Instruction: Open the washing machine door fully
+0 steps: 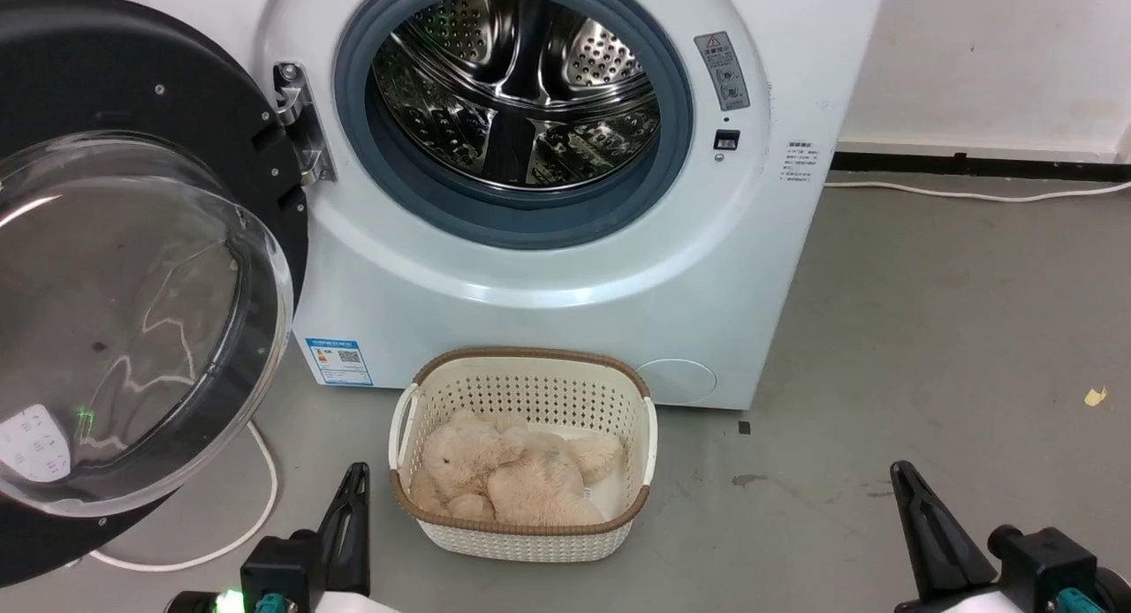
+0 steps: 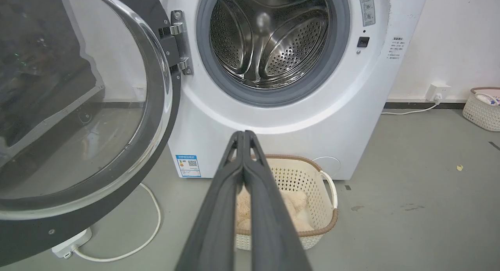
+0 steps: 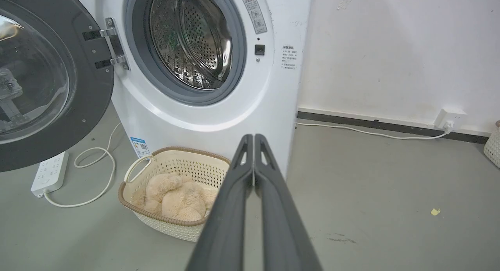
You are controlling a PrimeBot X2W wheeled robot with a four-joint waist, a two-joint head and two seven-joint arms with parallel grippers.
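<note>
The washing machine door (image 1: 132, 268), round and glossy black with a bulging clear glass bowl, stands swung wide open to the left of the white washing machine (image 1: 548, 277) on its metal hinge (image 1: 300, 123). The same door (image 2: 78, 107) fills the left of the left wrist view, and the door (image 3: 47, 79) sits at the left of the right wrist view. The steel drum (image 1: 517, 87) is exposed. My left gripper (image 1: 356, 473) is shut, low at the front, apart from the door. My right gripper (image 1: 899, 472) is shut at the lower right, holding nothing.
A cream laundry basket (image 1: 530, 366) holding a beige plush bear (image 1: 512, 476) stands on the grey floor right before the machine. A white power strip (image 3: 49, 173) and cable (image 1: 256, 507) lie under the door. Another basket (image 2: 484, 111) sits by the wall at right.
</note>
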